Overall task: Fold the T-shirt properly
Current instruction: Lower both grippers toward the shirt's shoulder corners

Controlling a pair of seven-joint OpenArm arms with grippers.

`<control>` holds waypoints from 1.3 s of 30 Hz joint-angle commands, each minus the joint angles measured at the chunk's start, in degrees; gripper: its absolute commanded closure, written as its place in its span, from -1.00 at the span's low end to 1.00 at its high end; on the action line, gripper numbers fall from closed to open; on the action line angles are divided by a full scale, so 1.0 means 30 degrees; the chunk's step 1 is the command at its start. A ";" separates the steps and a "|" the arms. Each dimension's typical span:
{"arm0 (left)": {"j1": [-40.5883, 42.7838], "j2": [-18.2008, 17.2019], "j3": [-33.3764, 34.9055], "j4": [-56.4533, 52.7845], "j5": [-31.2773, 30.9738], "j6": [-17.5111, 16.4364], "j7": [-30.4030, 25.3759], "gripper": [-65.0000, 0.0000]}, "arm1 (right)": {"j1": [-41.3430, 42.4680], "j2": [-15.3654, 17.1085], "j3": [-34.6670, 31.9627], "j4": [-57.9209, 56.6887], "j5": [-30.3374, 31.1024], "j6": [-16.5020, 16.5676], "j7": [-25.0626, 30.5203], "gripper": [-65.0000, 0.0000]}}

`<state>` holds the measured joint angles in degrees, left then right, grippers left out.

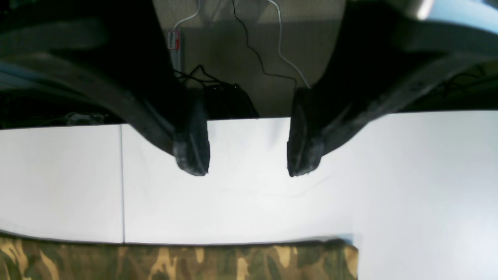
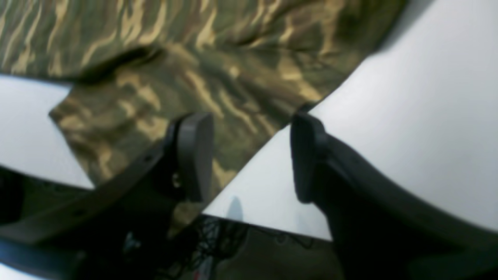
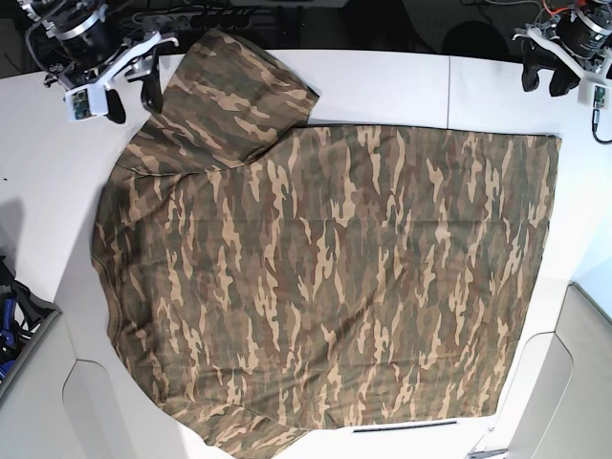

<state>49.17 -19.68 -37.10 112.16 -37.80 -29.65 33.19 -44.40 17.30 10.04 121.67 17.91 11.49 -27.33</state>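
The camouflage T-shirt [image 3: 325, 277] lies spread flat on the white table [image 3: 382, 86], with one sleeve [image 3: 229, 91] pointing to the far left corner. My right gripper [image 3: 134, 99] hovers open at that sleeve's outer edge. In the right wrist view its fingers [image 2: 194, 155] stand apart over the sleeve cloth [image 2: 163, 97], holding nothing. My left gripper [image 3: 544, 84] is open at the far right corner, just beyond the shirt's hem corner [image 3: 550, 143]. The left wrist view shows that open gripper [image 1: 249, 171] over bare table, with the shirt's edge [image 1: 175, 262] below it.
A seam [image 1: 123, 182] runs across the table. Cables [image 1: 264, 66] lie on the floor past the table's far edge [image 1: 249, 118]. Grey panels [image 3: 574, 382] sit at the near corners. Blue items [image 3: 6, 316] lie off the left edge.
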 commanded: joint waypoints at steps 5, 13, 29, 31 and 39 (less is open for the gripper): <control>-0.0211 -0.0168 -0.0146 0.0291 -0.0175 -0.0066 0.0044 -0.09 | 0.0087 -0.0036 0.0146 -0.0969 0.0590 0.0029 0.0175 0.03; -0.0255 -0.0168 -0.0146 0.0291 -0.0182 -0.0066 0.0022 -0.09 | 0.1144 -0.1370 0.0146 -0.3585 0.1843 0.1333 0.0015 0.03; -0.1275 -0.0678 -0.0146 0.0248 -0.0168 -0.0058 0.0015 -0.10 | 0.2521 -0.2980 -0.0474 -0.6972 0.4532 0.2827 -0.0685 0.03; -0.1530 -0.0947 -0.0146 0.0233 -0.0168 -0.0058 0.0015 -0.10 | 0.2637 -0.2980 -0.0699 -0.6972 0.4546 0.2922 -0.0678 0.03; -0.2849 -0.2076 -0.0146 -0.0801 -0.0182 -0.0036 0.0007 -0.33 | 0.3002 -0.2987 -0.1698 -0.6972 0.4692 0.3111 -0.0678 0.03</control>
<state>40.40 -24.86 -37.08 109.14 -37.91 -29.71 34.22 -35.05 8.25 5.02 100.42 32.01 20.99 -28.53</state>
